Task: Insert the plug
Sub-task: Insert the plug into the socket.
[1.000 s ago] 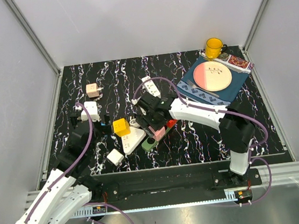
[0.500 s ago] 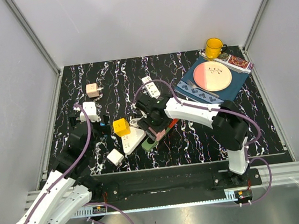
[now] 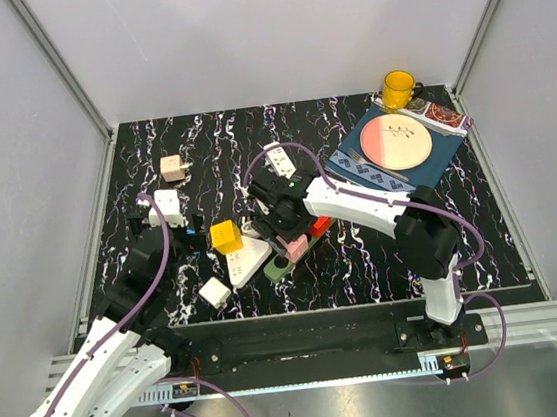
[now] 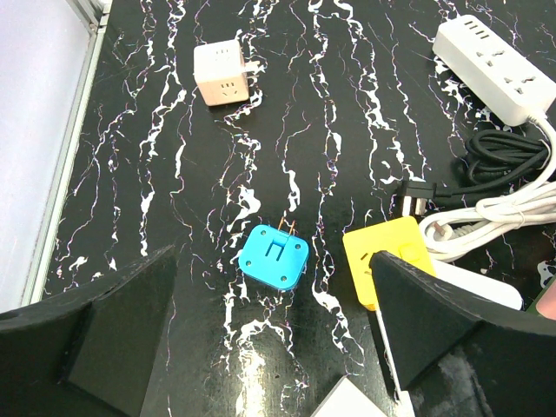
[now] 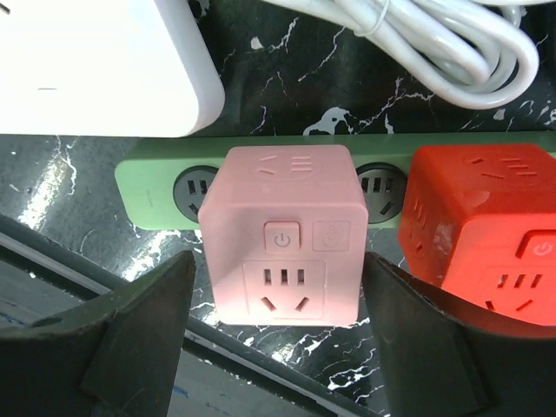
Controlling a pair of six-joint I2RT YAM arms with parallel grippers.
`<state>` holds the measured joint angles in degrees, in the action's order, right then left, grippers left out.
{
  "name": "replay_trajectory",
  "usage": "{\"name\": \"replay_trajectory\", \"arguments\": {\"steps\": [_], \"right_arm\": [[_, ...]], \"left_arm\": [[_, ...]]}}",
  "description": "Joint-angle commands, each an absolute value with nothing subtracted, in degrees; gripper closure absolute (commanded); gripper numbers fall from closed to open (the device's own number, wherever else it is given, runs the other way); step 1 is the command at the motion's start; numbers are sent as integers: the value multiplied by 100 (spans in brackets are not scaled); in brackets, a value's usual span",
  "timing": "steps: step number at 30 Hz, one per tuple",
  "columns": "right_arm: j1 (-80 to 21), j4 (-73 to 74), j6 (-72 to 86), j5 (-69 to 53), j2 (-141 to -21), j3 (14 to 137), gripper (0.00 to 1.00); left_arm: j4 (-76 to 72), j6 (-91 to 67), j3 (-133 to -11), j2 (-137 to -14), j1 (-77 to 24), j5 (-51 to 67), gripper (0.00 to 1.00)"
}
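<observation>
Mid-frame in the right wrist view, the pink cube plug point(image 5: 282, 234) sat in the green power strip point(image 5: 156, 195), straddled by the spread right gripper point(image 5: 280, 261), while the left gripper point(image 4: 274, 256) gaped wide.

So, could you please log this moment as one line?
right gripper: flanking pink cube on green strip, grip unclear | left gripper: open, near blue plug

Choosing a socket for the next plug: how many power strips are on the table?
3. Far white strip toward the back; near white strip beside the yellow cube; green strip just right of it. The right arm may hide more.
</observation>
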<state>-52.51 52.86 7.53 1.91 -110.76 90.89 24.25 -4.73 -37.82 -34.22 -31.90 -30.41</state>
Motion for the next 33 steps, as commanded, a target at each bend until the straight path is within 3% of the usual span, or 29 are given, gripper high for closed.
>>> {"name": "replay_trajectory", "arguments": {"steps": [1,3,10,14,15,18,24,33], "right_arm": [[-5309,5388,642,176,-11171,9457,19],[-5309,5405,633,132,-11223,9466,21],[-5309,5493,580,18,-11268,9159,45],[-5326,5546,475,-342,-11233,8807,70],[-5335,5537,466,-404,-11232,8633,82],[-5388,5520,466,-404,-11197,8229,100],[-5440,5335,589,-474,-11162,7734,100],[-5449,5309,439,-351,-11874,8297,100]], "left_arm": [[2136,-422,-3718,-3331,-3155,-3155,1],[2127,-422,-3718,-3331,-3155,-3146,1],[2136,-422,-3718,-3340,-3155,-3146,1],[2127,-422,-3718,-3349,-3155,-3146,1],[2136,-422,-3726,-3349,-3155,-3146,1],[2136,-422,-3718,-3349,-3155,-3146,1],[2127,-422,-3727,-3357,-3164,-3155,1],[2127,-422,-3709,-3331,-3155,-3208,1]]}}
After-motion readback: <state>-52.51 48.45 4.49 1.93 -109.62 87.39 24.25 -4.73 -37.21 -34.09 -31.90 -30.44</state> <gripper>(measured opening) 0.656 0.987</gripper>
